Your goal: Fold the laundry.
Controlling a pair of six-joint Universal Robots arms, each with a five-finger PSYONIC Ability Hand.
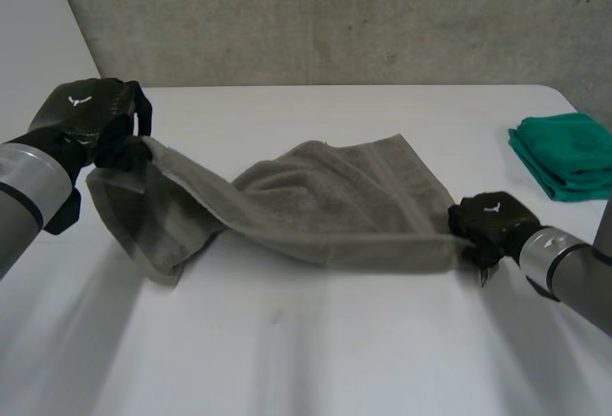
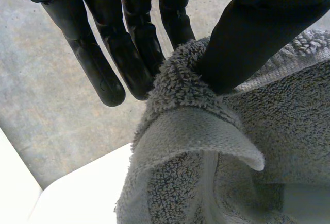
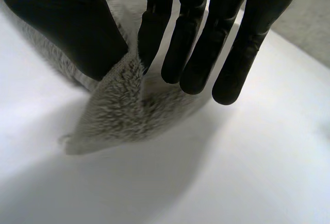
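Nearest to us is a bare stretch of the white table (image 1: 306, 359), with a grey arm coming in at each side. Across the middle of the table we see a grey towel (image 1: 325, 210), pulled out long between the two hands, its middle bunched and resting on the tabletop. At our left, the left hand (image 1: 86, 120) is raised above the table and holds one end of the towel, which hangs down from it in a loose fold to the surface. From the left wrist we see the left hand (image 2: 129, 44) pinching a rolled edge of the towel (image 2: 232, 147) between its thumb and the finger beside it, while the other fingers stay straight and touch nothing. At our right, the right hand (image 1: 488, 225) sits low at the table, at the towel's other end. From the right wrist we see the right hand (image 3: 67, 28) nipping a corner of the towel (image 3: 118, 110) between its thumb and the nearest finger. The rest of its fingers are straight and spread over the table, and the tip of the corner lies flat on the surface. Near the far right edge of the table lies a folded green cloth (image 1: 569, 153), well apart from the towel. Behind the table stands a grey wall (image 1: 335, 14).
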